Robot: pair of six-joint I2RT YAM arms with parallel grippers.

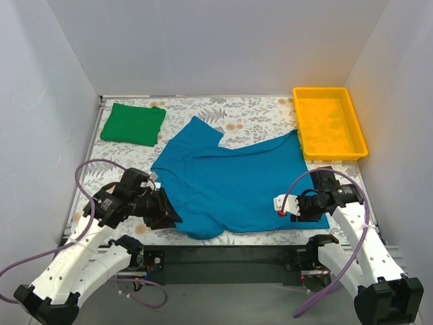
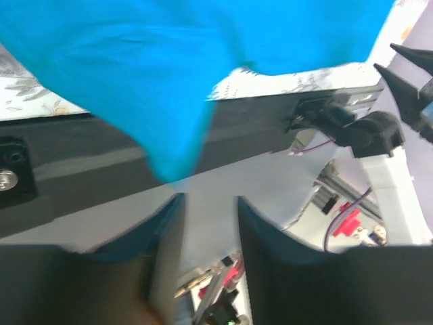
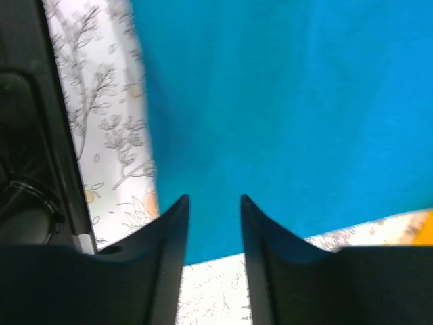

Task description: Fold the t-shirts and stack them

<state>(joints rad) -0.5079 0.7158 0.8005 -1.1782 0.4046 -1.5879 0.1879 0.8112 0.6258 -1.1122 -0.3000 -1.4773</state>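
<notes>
A teal-blue t-shirt (image 1: 237, 181) lies spread over the middle of the flowered table, with a bulge at its near-left edge. A bright green t-shirt (image 1: 133, 124) rests folded at the back left. My left gripper (image 1: 172, 215) hovers at the teal shirt's near-left edge. In the left wrist view it (image 2: 210, 200) is open with nothing between its fingers, and the teal shirt (image 2: 162, 81) hides part of the black front rail from sight. My right gripper (image 1: 281, 205) is over the shirt's near-right corner. In its wrist view it (image 3: 214, 198) is open above the teal hem (image 3: 270, 122).
A yellow plastic tray (image 1: 354, 128) stands at the back right. White walls close in the table on three sides. The black front rail (image 1: 230, 261) and both arm bases run along the near edge, with purple cables looping beside each arm.
</notes>
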